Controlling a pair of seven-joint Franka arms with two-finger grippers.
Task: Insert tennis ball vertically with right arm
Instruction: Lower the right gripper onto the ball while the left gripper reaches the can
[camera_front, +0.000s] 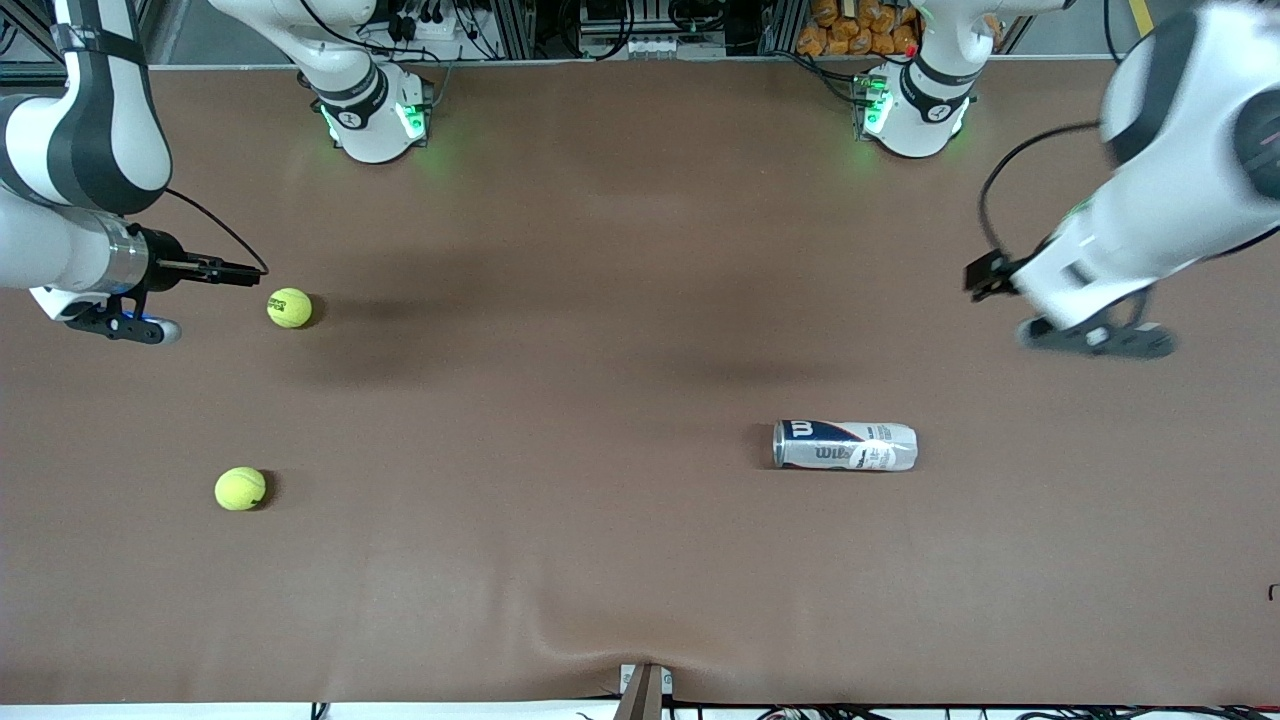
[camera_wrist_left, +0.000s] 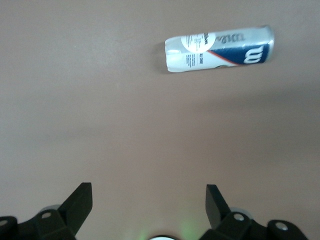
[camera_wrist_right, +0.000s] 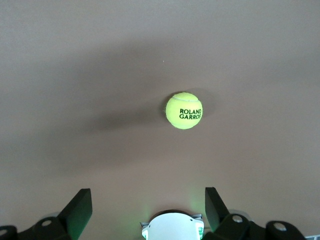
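while both arms are raised above the brown tabletop (camera_front: 620, 300), nothing is held by either one; the right tool (camera_wrist_right: 148, 202) is seen spread wide over the right arm's end of the tabletop, its two black fingers (camera_wrist_right: 80, 205) well apart, with a yellow-green tennis ball (camera_wrist_right: 184, 110) marked "roland garros" lying on the cloth ahead of it, untouched; in the front view the right tool (camera_front: 215, 268) is found just beside that tennis ball (camera_front: 289, 307); a second tennis ball (camera_front: 240, 488) is placed nearer to the front camera, well apart from the first; a ball can (camera_front: 845, 445) is laid on its side toward the left arm's end of the tabletop, its white, blue and red label shown in the left wrist view (camera_wrist_left: 220, 48); the left tool (camera_wrist_left: 149, 202) is likewise held wide and empty, up in the air over the tabletop's left-arm end (camera_front: 985, 277), well apart from the can.
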